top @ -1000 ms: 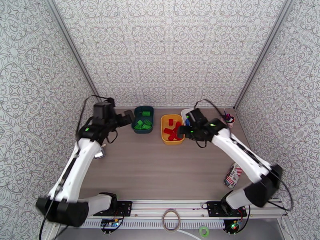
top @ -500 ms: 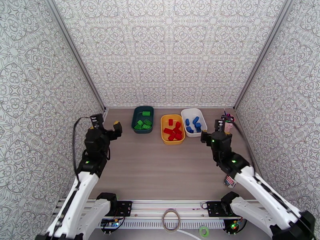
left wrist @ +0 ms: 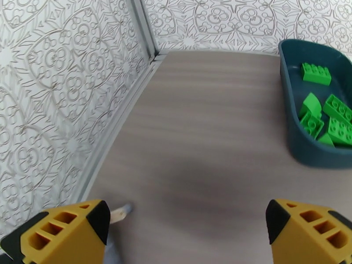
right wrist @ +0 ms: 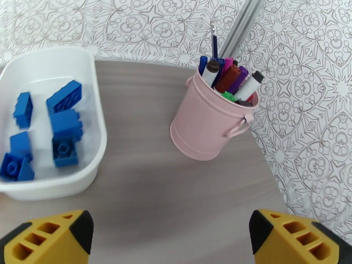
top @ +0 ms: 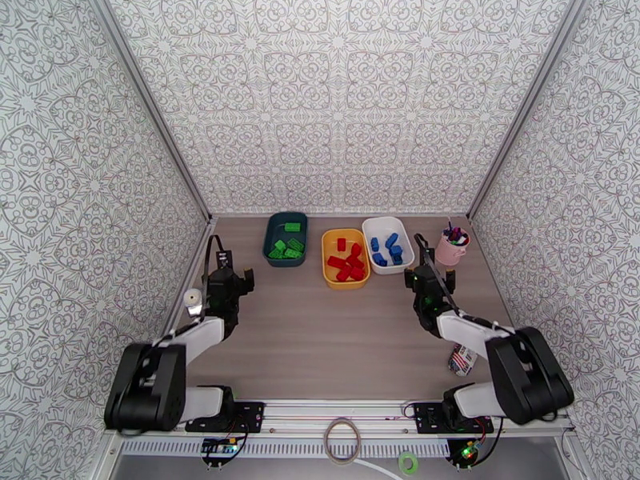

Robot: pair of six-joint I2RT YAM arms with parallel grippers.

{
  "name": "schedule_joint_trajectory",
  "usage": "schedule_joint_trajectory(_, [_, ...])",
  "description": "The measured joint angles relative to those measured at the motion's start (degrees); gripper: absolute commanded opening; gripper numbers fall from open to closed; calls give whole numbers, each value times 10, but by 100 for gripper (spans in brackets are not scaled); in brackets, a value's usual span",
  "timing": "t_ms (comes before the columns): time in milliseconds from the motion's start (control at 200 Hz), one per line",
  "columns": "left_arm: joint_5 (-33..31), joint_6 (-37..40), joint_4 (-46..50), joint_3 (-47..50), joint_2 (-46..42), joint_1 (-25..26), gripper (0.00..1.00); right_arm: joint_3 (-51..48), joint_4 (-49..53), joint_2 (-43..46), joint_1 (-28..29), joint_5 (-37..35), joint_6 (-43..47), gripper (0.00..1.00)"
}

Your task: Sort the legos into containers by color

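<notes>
- Left hand [left wrist: 187, 221] released, empty; teal tub [left wrist: 303, 146] holds green legos [left wrist: 328, 119], and a stray sweep could shove it.
- Yellow tub [top: 326, 266] holds red legos [top: 346, 264].
- Right hand [right wrist: 171, 229] released, empty; white tub [right wrist: 53, 188] holds blue legos [right wrist: 64, 124]; swinging could topple the pink cup [right wrist: 207, 124].

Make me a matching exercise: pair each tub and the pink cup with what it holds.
Column one:
1. dark teal tub
2. yellow tub
3. white tub
4. pink cup

Column two:
A. pens
B. red bricks
C. green bricks
D. blue bricks

Pairs: 1-C, 2-B, 3-D, 4-A.
</notes>
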State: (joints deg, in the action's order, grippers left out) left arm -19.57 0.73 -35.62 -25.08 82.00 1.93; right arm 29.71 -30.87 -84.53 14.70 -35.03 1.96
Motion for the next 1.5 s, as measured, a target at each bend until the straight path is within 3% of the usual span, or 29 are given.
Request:
schedule_joint_trajectory(195, [25,-1,-177,91,67,-17,99,-33,-70,-14,-64,68,-11,99])
schedule_joint_trajectory(460, [71,-16,-170,40,67,-47,99,-33,-89,-14,-80,140,-21,99])
schedule_joint_trajectory(590, [79,-19,-168,40,67,-47,99,-85,-187,-20,-86,184,-19,99])
schedule_joint_trajectory(710, [80,-20,-167,40,67,-47,99,-85,-171,-28,-112,218,-29,99])
schedule_joint_trajectory(1496, [80,-20,-167,40,67,-44,99,-68,-171,-28,-126,287,-35,99])
